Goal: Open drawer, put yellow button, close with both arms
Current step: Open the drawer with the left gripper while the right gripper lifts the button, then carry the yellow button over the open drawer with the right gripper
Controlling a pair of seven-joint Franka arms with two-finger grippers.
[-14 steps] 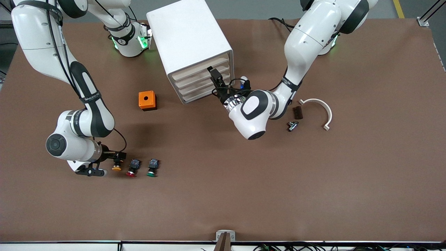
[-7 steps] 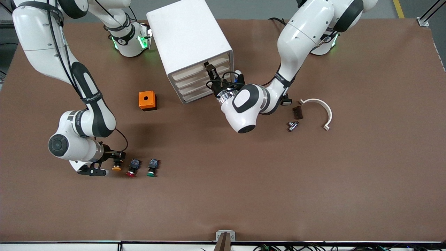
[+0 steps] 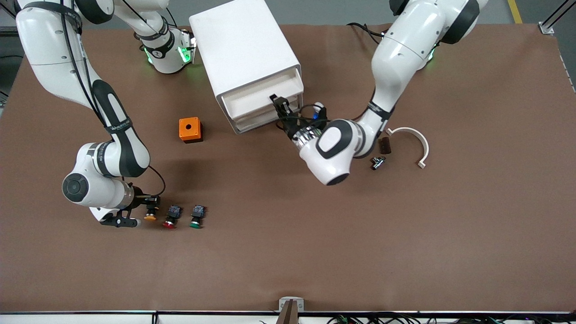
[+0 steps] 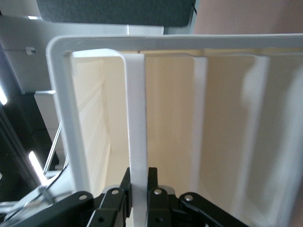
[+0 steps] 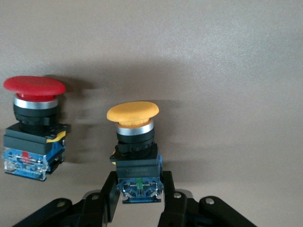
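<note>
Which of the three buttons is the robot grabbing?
The yellow button, shut in the right gripper by its black body. The red button and green button lie free beside it.

Two glossy white robot arms (image 3: 396, 49) with rounded shells carry black joint bands, thin black cables along the links, green lights glowing at their bases, a ribbed silver wrist ring, and black screw-studded two-finger grippers (image 5: 137, 198).

Cabinet (image 3: 245, 49) sits on counter (image 3: 405, 234) between the arm bases, drawer (image 3: 263, 96) pulled partway out. Box (image 3: 190, 129) beside cabinet, toward right arm's end. Three buttons in a row nearer camera: yellow button (image 3: 150, 214) outermost toward right arm's end, then red button (image 3: 171, 218), green button (image 3: 196, 217).
</note>
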